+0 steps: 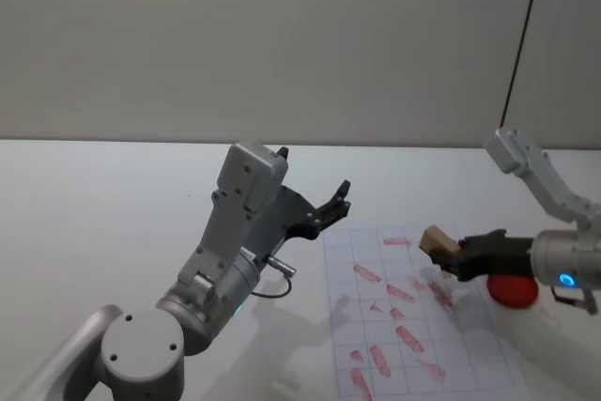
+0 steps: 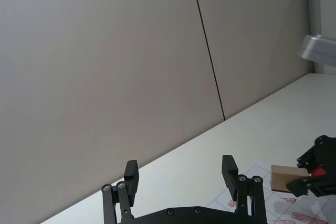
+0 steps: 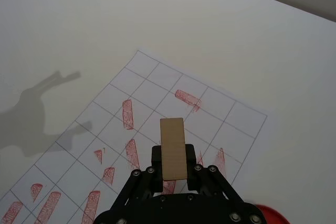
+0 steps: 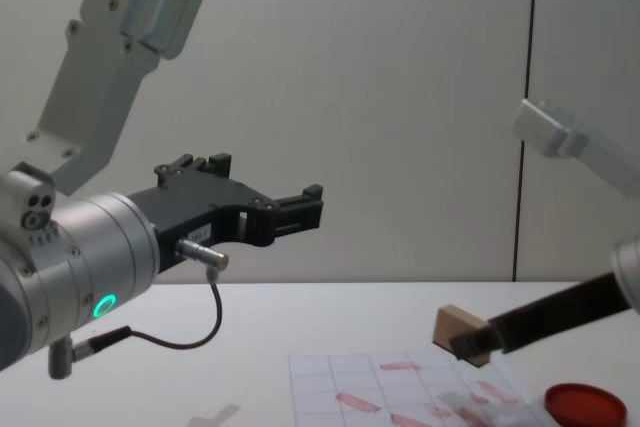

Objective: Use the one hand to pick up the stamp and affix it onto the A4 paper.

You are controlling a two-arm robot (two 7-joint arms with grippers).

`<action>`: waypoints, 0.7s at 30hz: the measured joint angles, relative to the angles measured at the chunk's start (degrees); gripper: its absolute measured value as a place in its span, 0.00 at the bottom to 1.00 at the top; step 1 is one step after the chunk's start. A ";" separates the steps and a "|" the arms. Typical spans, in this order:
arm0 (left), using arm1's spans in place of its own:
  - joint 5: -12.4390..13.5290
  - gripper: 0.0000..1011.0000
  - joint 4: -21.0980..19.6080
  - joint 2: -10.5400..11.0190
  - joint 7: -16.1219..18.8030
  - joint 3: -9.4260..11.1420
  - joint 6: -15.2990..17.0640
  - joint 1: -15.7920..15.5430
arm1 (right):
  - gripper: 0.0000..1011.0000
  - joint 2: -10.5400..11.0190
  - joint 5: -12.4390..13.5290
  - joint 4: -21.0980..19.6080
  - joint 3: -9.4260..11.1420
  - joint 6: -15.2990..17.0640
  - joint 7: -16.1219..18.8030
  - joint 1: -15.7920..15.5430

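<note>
Pickup was done: the right end effector [image 1: 449, 255] was clamped on the stamp [image 1: 438, 239], held above the paper [image 1: 413, 326], while the left end effector [image 1: 331, 206] hung apart, raised over the tabletop [image 1: 113, 204].

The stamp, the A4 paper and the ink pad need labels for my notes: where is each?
the stamp [image 3: 172, 148], right wrist view, on its flat wooden face.
the A4 paper [image 1: 488, 363], head view, on a blank cell near its right edge.
the ink pad [image 4: 585, 407], chest view, on its red top.
</note>
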 joint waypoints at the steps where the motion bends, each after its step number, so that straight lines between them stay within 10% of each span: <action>1: 0.00 0.99 0.00 0.00 0.00 0.00 0.00 0.00 | 0.23 0.40 0.46 -1.01 0.09 0.35 -0.66 -0.56; 21: 0.00 0.99 0.00 0.00 0.00 0.00 0.00 0.00 | 0.23 9.84 12.38 -21.36 2.39 -3.25 -20.12 -17.96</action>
